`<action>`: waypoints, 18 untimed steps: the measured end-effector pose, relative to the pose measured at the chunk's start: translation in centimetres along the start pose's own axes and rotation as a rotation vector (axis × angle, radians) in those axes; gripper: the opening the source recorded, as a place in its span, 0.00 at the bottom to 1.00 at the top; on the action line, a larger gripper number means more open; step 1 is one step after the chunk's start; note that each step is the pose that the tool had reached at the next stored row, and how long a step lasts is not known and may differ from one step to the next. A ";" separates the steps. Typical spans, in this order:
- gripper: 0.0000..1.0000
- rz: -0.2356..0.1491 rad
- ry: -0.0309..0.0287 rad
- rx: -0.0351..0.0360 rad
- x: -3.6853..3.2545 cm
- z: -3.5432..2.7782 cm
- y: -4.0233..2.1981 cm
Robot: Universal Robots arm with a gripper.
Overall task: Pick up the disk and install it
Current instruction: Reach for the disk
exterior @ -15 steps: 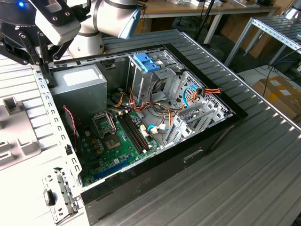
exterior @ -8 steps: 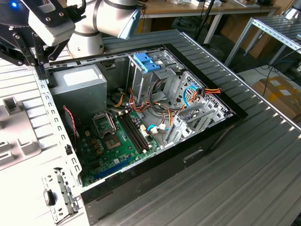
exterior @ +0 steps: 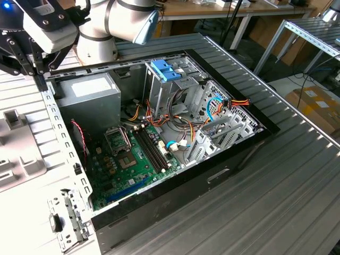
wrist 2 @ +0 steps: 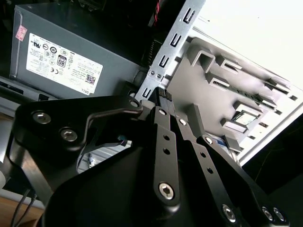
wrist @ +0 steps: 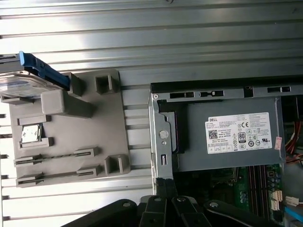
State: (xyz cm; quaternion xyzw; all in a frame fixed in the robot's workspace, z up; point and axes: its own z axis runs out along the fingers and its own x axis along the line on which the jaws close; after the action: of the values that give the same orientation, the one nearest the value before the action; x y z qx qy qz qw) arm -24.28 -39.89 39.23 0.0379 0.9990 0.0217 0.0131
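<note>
The disk, a grey drive in a light-blue carrier with a brighter blue end tab, rests tilted on one corner of a grey fixture in the first wrist view. My gripper hangs over the metal side rail of the open computer case, well away from the disk. In the second wrist view its two black fingers meet at the tips with nothing between them. In the exterior view the gripper sits at the case's far left corner, beside the power supply.
Inside the case lie a green motherboard, cable bundles and a metal drive cage topped by a blue plastic piece. The grey fixture lies on the exterior view's left. A ribbed metal tabletop surrounds the case.
</note>
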 end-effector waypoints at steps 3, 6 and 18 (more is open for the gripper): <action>0.11 0.000 0.0000 -0.0001 0.25 0.00 -0.02; 0.11 0.000 0.0000 -0.0001 0.57 0.00 -0.05; 0.11 0.000 0.0000 -0.0001 1.62 0.00 -0.12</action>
State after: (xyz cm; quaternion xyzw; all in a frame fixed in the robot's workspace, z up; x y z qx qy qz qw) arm -25.90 -39.89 39.19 0.0379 0.9990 0.0217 0.0131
